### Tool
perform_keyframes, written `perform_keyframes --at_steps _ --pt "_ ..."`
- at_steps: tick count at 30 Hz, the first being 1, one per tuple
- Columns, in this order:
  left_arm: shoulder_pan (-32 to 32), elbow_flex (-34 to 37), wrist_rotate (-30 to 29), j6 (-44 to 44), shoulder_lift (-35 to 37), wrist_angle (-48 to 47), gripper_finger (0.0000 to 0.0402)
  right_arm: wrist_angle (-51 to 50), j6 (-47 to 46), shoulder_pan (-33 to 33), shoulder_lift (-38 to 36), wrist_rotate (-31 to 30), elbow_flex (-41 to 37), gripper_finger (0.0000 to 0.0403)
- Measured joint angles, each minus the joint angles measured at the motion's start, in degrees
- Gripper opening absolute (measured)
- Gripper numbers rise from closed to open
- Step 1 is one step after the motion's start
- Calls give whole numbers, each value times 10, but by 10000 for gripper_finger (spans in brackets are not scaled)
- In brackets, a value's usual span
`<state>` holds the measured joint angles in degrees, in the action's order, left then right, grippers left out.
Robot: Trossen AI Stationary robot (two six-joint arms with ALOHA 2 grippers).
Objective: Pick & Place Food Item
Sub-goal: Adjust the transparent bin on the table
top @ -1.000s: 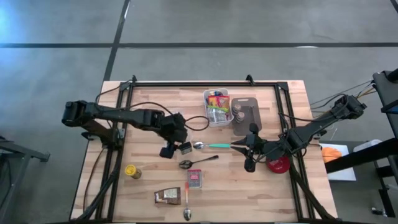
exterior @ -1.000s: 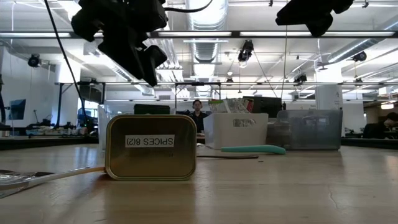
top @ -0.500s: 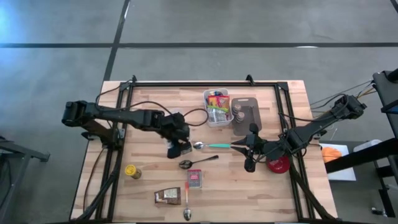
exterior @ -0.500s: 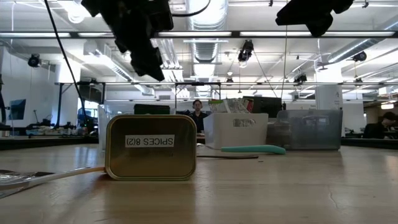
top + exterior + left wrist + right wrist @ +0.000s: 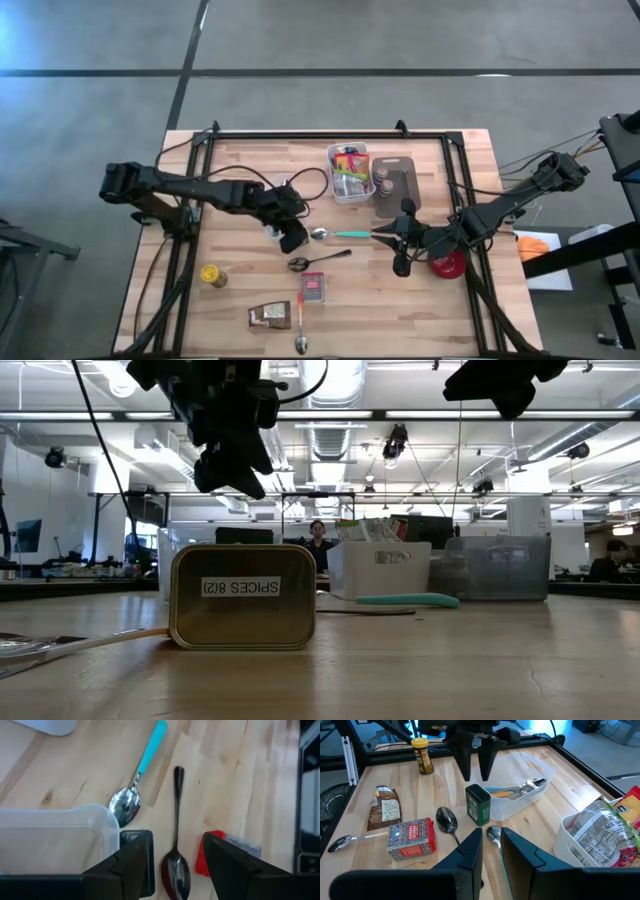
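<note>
My left gripper (image 5: pixel 291 238) hangs open above the table's middle, fingers pointing down over a green spice tin (image 5: pixel 478 805) that stands upright on its base beside a clear tub (image 5: pixel 525 795) of cutlery. In the left wrist view its fingers (image 5: pixel 135 865) frame a dark spoon (image 5: pixel 176 865) and a red box (image 5: pixel 215 855) below, touching neither. A brown packet (image 5: pixel 270 316) and a yellow jar (image 5: pixel 211 274) lie nearer the front edge. My right gripper (image 5: pixel 385 236) waits in the air to the right, by a teal-handled spoon (image 5: pixel 340 234), with a narrow gap between its fingers and nothing in it.
A white bin (image 5: pixel 350 172) of food packets and a grey tray (image 5: pixel 393 180) with spice jars stand at the far middle. A red bowl (image 5: pixel 447 264) sits under the right arm. An orange-handled spoon (image 5: pixel 302 322) lies at the front edge. Black frame rails run along both sides.
My left gripper has rolled about its own pointing line while staying over the same spot above the tin; its fingers, side by side a second ago, now stand turned. Its opening looks unchanged. No object has moved.
</note>
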<state>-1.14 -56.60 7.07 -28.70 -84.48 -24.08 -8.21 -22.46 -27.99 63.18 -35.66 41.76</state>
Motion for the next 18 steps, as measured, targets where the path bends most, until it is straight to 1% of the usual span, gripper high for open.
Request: perform_keyframes --at_steps 4,6,14,18 --pt "-20 1 -1 45 -4 6 195 0 0 0 0 0 0 67" --pt "-32 1 -14 59 -6 6 195 0 0 0 0 0 0 67" --pt "-66 1 -43 74 -18 -1 195 0 0 0 0 0 0 67" --pt "-93 1 -45 79 -45 -8 195 0 0 0 0 0 0 67"
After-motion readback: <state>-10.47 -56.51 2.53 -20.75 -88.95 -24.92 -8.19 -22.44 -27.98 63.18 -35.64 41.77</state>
